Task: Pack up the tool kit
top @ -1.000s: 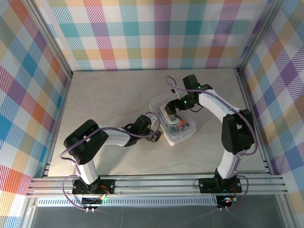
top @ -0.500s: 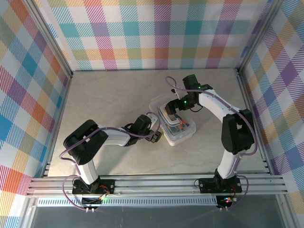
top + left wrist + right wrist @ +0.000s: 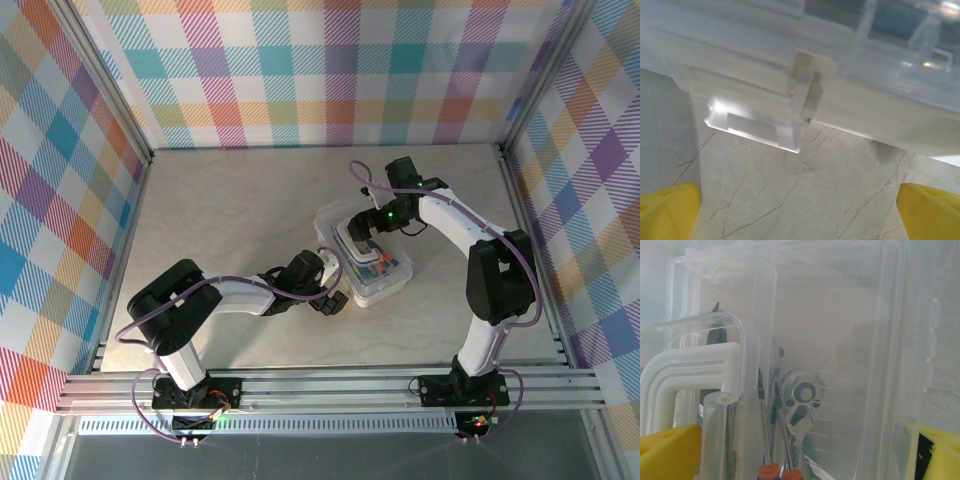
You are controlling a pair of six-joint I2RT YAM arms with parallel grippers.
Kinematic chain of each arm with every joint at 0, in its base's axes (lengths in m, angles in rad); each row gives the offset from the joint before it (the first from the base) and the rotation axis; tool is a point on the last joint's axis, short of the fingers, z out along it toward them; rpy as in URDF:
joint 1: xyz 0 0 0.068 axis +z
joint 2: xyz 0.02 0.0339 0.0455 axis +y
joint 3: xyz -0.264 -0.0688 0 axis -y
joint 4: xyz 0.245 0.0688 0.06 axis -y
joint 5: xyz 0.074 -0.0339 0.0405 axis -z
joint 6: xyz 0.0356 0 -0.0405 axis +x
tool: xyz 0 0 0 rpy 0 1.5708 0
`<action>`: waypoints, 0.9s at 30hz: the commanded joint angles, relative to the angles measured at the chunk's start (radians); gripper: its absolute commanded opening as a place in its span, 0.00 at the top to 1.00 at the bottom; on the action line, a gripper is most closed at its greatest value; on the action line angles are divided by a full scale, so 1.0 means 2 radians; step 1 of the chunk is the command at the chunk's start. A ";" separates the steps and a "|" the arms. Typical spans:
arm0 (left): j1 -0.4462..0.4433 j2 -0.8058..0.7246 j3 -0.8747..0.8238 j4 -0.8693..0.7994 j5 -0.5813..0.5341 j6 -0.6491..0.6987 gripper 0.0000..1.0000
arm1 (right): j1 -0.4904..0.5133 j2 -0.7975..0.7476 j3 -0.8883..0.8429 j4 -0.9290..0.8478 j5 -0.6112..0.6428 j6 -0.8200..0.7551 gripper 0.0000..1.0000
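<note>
Since a second ago the left arm has swung its elbow lower and slid its left gripper [image 3: 332, 297] a little nearer and to the right, along the near-left edge of the tool kit box [image 3: 383, 288]. The right arm has not shifted.

Nearest the bases, the left gripper sits low on the table [image 3: 230, 200], just beside the box at its 7 o'clock corner. On the left wrist camera the yellow fingertips [image 3: 670, 212] stand fully apart with nothing between them but bare table. Straight ahead at 12 o'clock is the box's clear latch [image 3: 805, 92], hanging off the rim and not yet touched. That lineup suggests the hand is placed to push or snap this clasp.

The box lies just right of the table's middle, with its long side running from 11 to 5 o'clock.

Farther back, the right gripper [image 3: 362, 226] hovers over the box's 11 o'clock half, jaws spread as wide as they go and gripping nothing. Its camera looks down through the translucent lid [image 3: 840, 315] past the white handle [image 3: 690, 367]. Beneath are a ratchet head [image 3: 801, 399] and two orange-capped screwdrivers [image 3: 770, 471], so tools are already inside. It probably waits there to steady or press the lid during latching. Whether it touches the lid I cannot tell.
</note>
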 commanded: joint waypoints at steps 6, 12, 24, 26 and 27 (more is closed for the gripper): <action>-0.006 0.064 0.038 -0.061 -0.113 -0.052 0.00 | 0.007 0.019 -0.036 -0.040 0.022 -0.007 0.01; 0.000 0.079 0.065 -0.080 -0.158 -0.077 0.00 | 0.007 0.016 -0.039 -0.041 0.022 -0.010 0.01; 0.042 0.054 0.040 -0.056 -0.150 -0.099 0.00 | 0.007 0.019 -0.042 -0.040 0.016 -0.010 0.01; 0.048 0.053 0.040 -0.048 -0.146 -0.103 0.00 | 0.007 0.020 -0.042 -0.041 0.015 -0.010 0.01; 0.049 0.053 0.040 -0.045 -0.145 -0.103 0.00 | 0.007 0.019 -0.041 -0.041 0.014 -0.011 0.01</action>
